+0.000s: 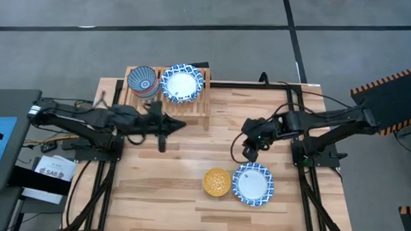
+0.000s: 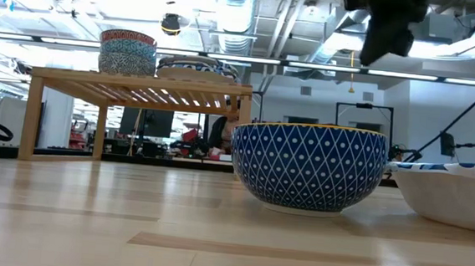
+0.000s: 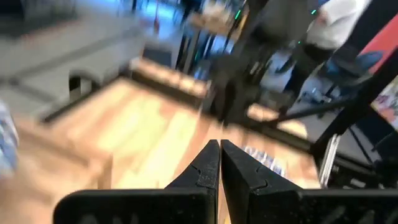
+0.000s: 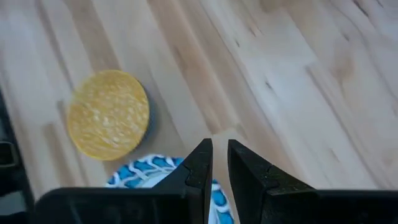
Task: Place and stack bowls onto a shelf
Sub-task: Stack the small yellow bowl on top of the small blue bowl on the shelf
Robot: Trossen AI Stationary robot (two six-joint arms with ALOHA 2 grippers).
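Shelf [image 1: 166, 93] bowls [image 1: 180, 84] and front bowls [image 1: 253, 184] flank bare tabletop [image 1: 190, 149].

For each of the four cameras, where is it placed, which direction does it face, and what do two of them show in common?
High: overhead, facing down; both arms, shelf.
Low: table height, level; yellow bowl close, an arm above.
Left wrist: faces across the table; left gripper shut.
Right wrist: faces down; right gripper slightly open above the wide bowl.
Shared: high and right wrist show the yellow bowl beside the wide bowl.

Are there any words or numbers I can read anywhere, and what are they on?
White label beside the left arm's base, off the table's edge: has dark print, too small to read for sure.
Bowls, shelf and table: no words or numbers.
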